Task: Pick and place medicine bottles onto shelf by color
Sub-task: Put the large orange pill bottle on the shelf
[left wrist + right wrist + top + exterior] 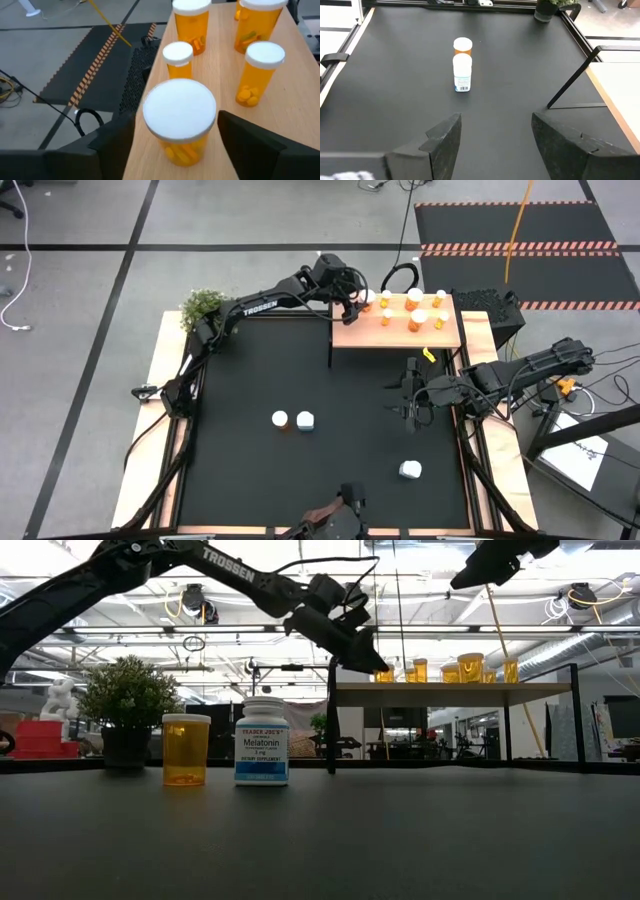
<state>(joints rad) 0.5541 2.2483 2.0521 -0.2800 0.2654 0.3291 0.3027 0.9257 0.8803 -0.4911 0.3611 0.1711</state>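
Note:
The pale wood shelf (400, 335) stands at the far right of the black mat and holds several orange bottles with white caps (415, 315). My left gripper (358, 300) is open at the shelf's left end. Its fingers stand on either side of one orange bottle (180, 112), which stands upright on the shelf top (295, 100). An orange bottle (280, 420) and a white bottle (305, 421) stand side by side mid-mat. Another white bottle (410, 470) is near the front right. My right gripper (405, 395) is open and empty above the mat.
A green potted plant (203, 305) stands at the mat's far left corner. The shelf's dark legs (331, 730) reach down to the mat. Wooden rails (150, 410) border the mat. A cable (400, 275) loops behind the shelf.

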